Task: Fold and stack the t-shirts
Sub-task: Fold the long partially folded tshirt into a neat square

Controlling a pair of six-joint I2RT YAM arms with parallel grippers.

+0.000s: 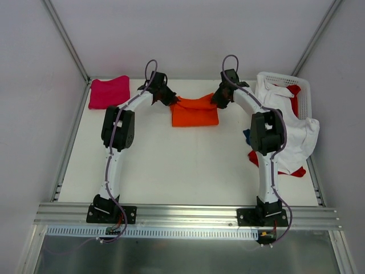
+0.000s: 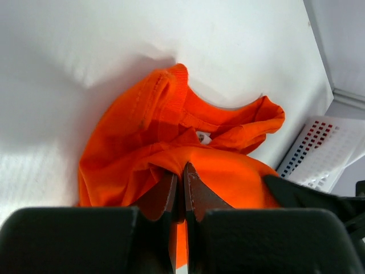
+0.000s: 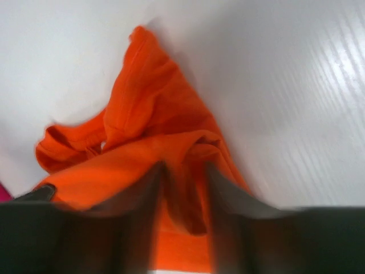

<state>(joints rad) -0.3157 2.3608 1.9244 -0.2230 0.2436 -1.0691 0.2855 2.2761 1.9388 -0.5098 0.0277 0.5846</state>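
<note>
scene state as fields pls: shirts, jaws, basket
orange shirt: centre back, partly folded, held at far left corner
left jaws: shut on orange shirt
right jaws: opening on orange shirt, cloth bunched between them
pink shirt: folded, far left corner
basket: far right corner
white shirt: unfolded, spilling from basket
red shirt: shows under white shirt
blue shirt: mostly hidden by right arm

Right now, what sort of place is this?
Likely a robot lab work cell: left arm and right arm bolted to an aluminium rail, a white table boxed by plain panels, an orange t-shirt between them.
</note>
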